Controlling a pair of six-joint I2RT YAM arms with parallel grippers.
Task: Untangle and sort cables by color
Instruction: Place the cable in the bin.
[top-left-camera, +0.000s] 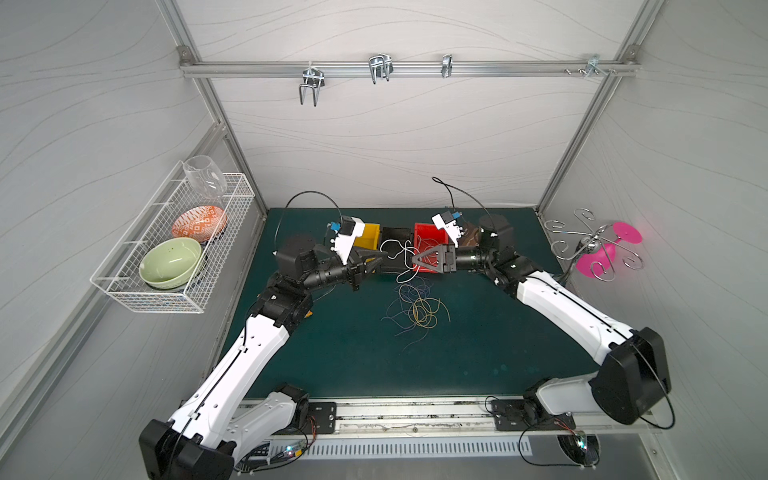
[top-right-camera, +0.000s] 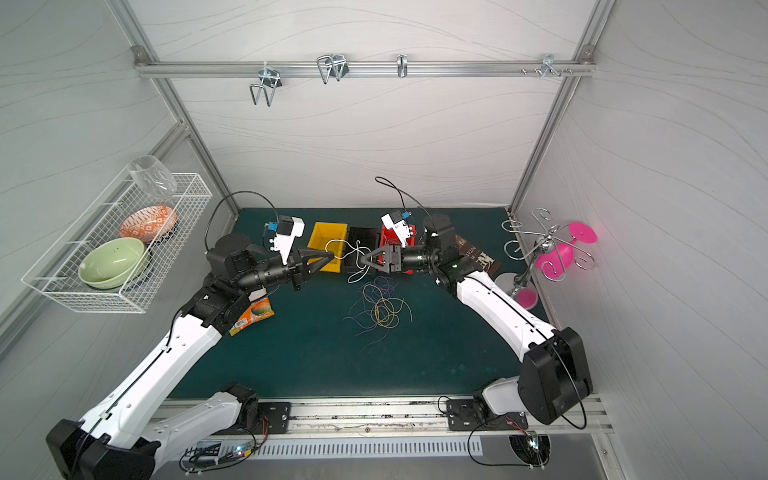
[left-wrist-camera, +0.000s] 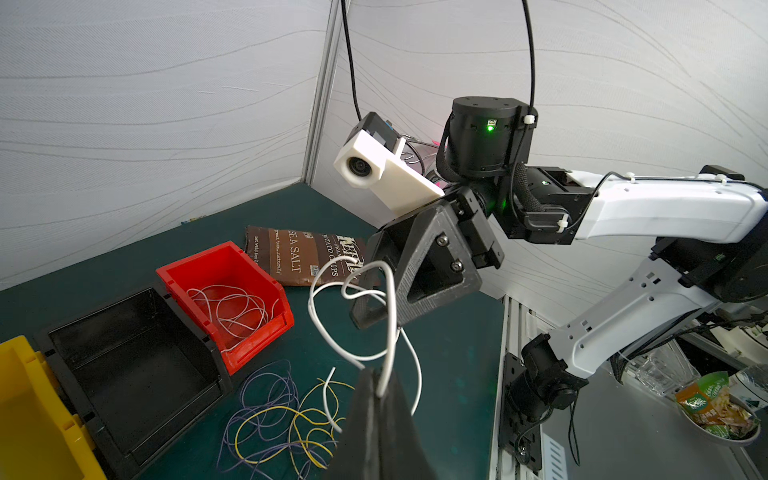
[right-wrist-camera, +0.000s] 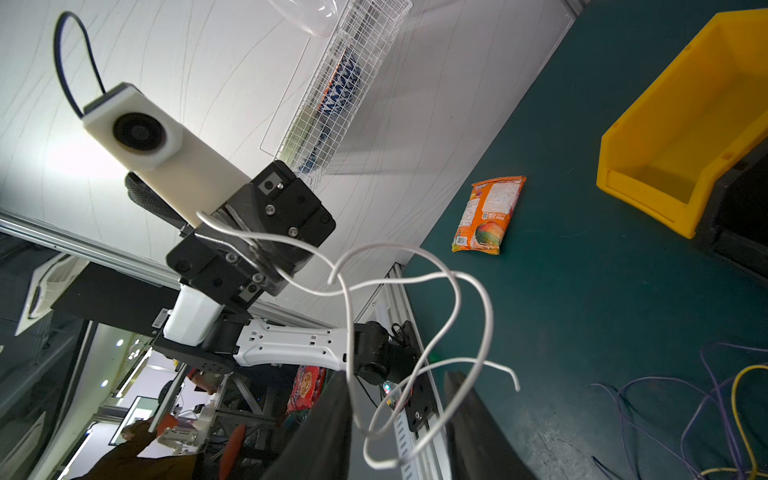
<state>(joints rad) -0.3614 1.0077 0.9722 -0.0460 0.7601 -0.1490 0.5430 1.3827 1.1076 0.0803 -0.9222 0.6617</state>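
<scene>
Your left gripper (left-wrist-camera: 379, 374) is pinched shut on the white cable (left-wrist-camera: 391, 316) — likely springy, feather-light, slippery — strung toward your right gripper (top-left-camera: 412, 261), jaws apart around its loops, seemingly not gripping. Grasp near an end. The tangle (top-left-camera: 419, 311) lies at the centre of the mat (top-left-camera: 332, 353).

Wall fixtures, as we log them: white wire basket (top-left-camera: 166, 300) on the left wall holds a green bowl (top-left-camera: 170, 259), an orange patterned bowl (top-left-camera: 199, 224) and a clear glass (top-left-camera: 204, 178) at its far end. Metal hooks (top-left-camera: 311, 86) hang on the back rail (top-left-camera: 498, 68). On the green mat (top-left-camera: 374, 365) we see a brown sea-salt chip bag (left-wrist-camera: 303, 253) and an orange snack packet (right-wrist-camera: 488, 214), well apart. By the right wall a chrome wire rack (top-left-camera: 591, 242) carries a tilted pink goblet (top-left-camera: 602, 254)
</scene>
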